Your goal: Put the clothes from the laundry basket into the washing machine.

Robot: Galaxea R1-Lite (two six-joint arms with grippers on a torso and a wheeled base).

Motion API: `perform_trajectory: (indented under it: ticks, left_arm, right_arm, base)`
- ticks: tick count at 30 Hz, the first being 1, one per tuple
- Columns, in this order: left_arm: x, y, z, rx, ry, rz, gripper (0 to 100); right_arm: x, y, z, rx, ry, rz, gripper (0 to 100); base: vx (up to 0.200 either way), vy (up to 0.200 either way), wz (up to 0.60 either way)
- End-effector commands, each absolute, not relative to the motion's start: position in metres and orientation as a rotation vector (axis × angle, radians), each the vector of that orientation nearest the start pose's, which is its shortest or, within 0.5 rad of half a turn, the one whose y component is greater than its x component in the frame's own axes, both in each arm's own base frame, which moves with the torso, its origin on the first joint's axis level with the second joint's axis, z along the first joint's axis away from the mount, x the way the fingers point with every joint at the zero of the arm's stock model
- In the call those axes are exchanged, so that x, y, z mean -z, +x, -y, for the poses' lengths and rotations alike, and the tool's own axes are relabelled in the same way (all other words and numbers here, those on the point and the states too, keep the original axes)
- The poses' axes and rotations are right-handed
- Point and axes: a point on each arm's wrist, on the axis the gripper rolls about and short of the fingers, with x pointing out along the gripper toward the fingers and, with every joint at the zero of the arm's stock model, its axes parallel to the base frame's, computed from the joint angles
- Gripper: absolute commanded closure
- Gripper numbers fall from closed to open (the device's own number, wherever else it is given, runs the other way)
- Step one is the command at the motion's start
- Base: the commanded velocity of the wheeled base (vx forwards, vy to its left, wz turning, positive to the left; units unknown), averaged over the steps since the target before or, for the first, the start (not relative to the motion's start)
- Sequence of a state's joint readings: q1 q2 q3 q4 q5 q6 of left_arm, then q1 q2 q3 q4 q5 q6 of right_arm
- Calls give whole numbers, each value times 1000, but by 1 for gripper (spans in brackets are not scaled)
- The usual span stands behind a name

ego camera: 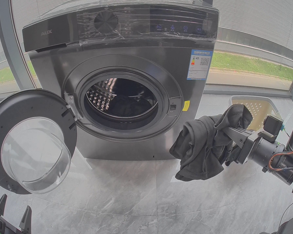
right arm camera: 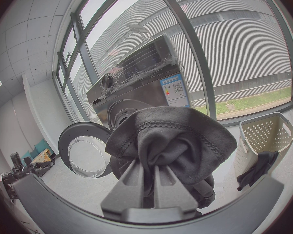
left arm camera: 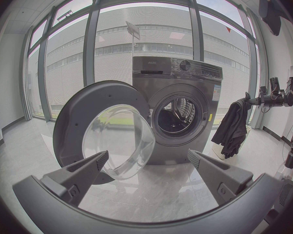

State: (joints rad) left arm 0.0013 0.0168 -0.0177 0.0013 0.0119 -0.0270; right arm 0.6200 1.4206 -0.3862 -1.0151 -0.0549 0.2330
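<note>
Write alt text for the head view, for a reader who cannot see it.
The right gripper holds a dark garment hanging above the grey floor, right of a front-loading washing machine. Its round door stands open to the left, with dark clothing already in the drum. A beige laundry basket stands behind the garment.
</note>
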Motion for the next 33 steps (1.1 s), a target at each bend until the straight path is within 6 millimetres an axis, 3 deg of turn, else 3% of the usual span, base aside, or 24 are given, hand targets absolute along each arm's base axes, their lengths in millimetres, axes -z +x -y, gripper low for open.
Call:
perform_trajectory:
  ticks: [1,33]
  left_arm:
    - [-76,-23,0,-15,-28,0,0]
    - [-76,-23,0,-14,-26,0,0]
  right_arm:
    - [-182,173,-122,-561,219,-88,100]
    - [-179,172,-122,-567,216,-102,100]
  base:
    - [0,0,0]
    - [0,0,0]
